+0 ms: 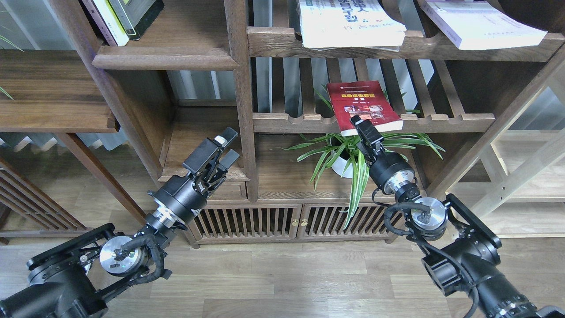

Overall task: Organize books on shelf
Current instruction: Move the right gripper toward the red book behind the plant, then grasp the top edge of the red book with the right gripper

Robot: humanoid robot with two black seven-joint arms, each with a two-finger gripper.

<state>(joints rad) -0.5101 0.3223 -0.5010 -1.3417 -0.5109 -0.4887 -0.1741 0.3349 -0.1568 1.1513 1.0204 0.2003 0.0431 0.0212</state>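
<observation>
A thin red book (pixel 363 105) lies flat on a slatted rack (pixel 441 119), its near edge hanging over the scalloped rail. My right gripper (pixel 361 123) is at that near edge, its dark fingers overlapping the book's corner; their gap cannot be made out. The large white book with blue characters (pixel 348 22) and the pale lavender-white book (pixel 479 24) lie on the rack above. The solid moulded shelf (pixel 163 59) is at upper left, with upright books (pixel 119 17) at its left end. My left gripper (pixel 226 146) hangs open and empty below that shelf, beside the centre post.
A potted spider plant (pixel 348 154) stands right under the red book, its leaves around my right wrist. The bookcase's vertical post (pixel 242 110) is just right of my left gripper. Slatted cabinet doors (pixel 273 221) and wooden floor lie below.
</observation>
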